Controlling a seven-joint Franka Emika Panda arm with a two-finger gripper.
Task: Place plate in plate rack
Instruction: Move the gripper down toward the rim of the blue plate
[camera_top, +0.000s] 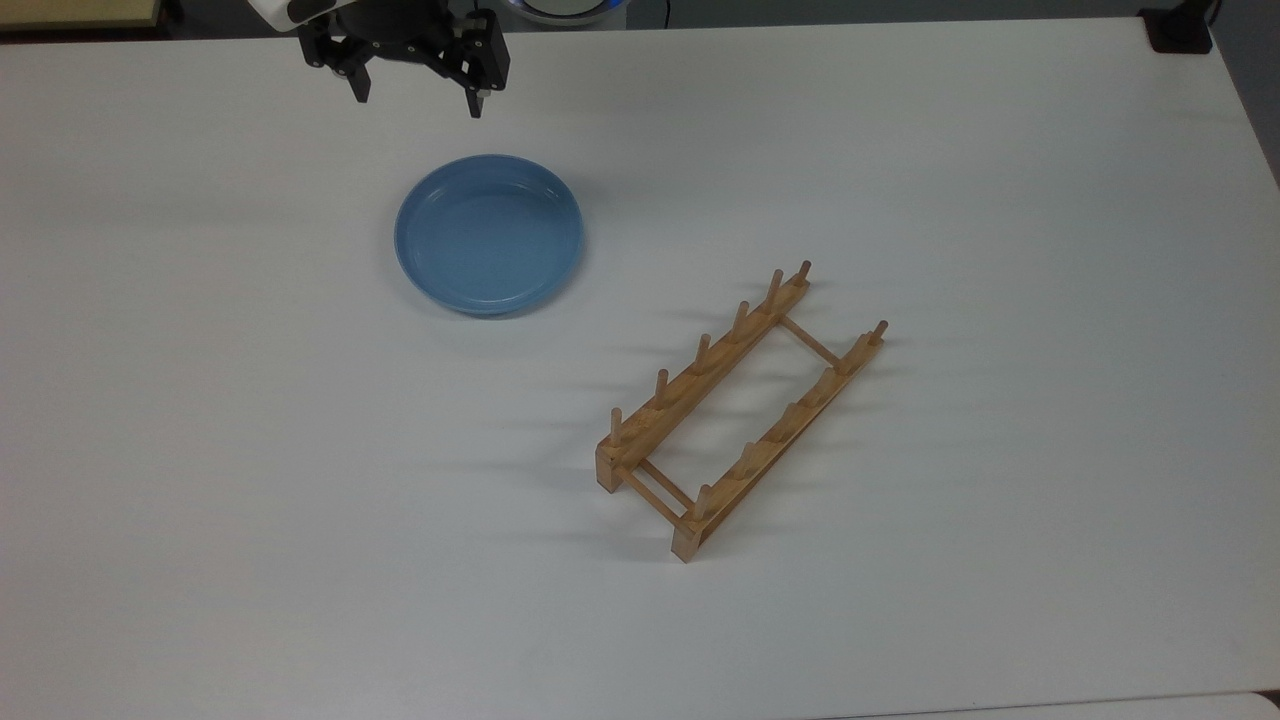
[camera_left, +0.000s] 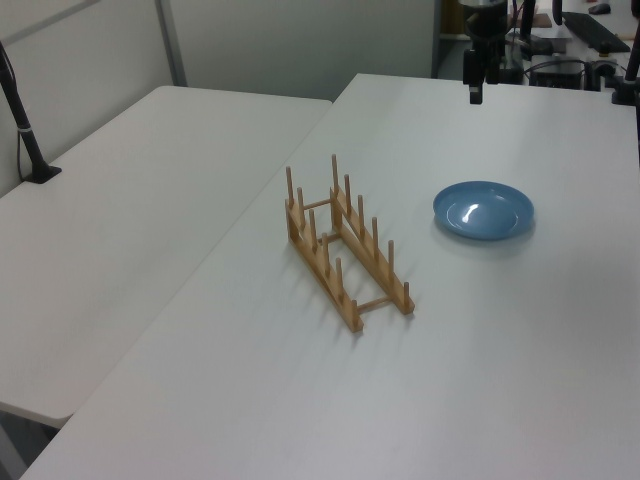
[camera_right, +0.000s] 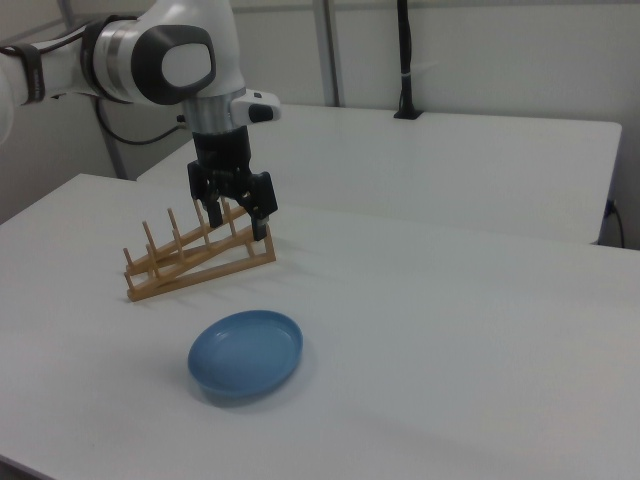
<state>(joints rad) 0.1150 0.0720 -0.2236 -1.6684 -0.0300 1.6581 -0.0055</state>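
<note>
Glossy light blue and round, the plate (camera_top: 489, 235) with its raised rim lies flat on the white table (camera_top: 1000, 200) in the top view, well apart from the small light wooden plate rack (camera_top: 740, 408) of two pegged rails joined by thin dowels, which sits toward the top view's lower right. The black two-finger end effector (camera_top: 418, 100) hangs above the table beyond the plate's far edge, its fingers spread wide and holding nothing. The sheen suggests a hard, stiff, slick surface, probably breakable if dropped, so the rim looks like the only sensible hold: one finger inside the lip, one outside. Its upper body is cut off by the top edge of the picture. In the left view the plate (camera_left: 483, 210) rests to the rack's (camera_left: 345, 245) right, bare table between them, and the end effector (camera_left: 478, 92) appears end-on high above the table, so its opening is hard to judge there; the plate's underside and how thick its rim is cannot be made out. In the right view the plate (camera_right: 246, 354) lies nearest the camera, the rack (camera_right: 195, 257) behind it, and the open end effector (camera_right: 234, 218) overlaps the rack, hiding some of its pegs, though it looks raised well above the table.
</note>
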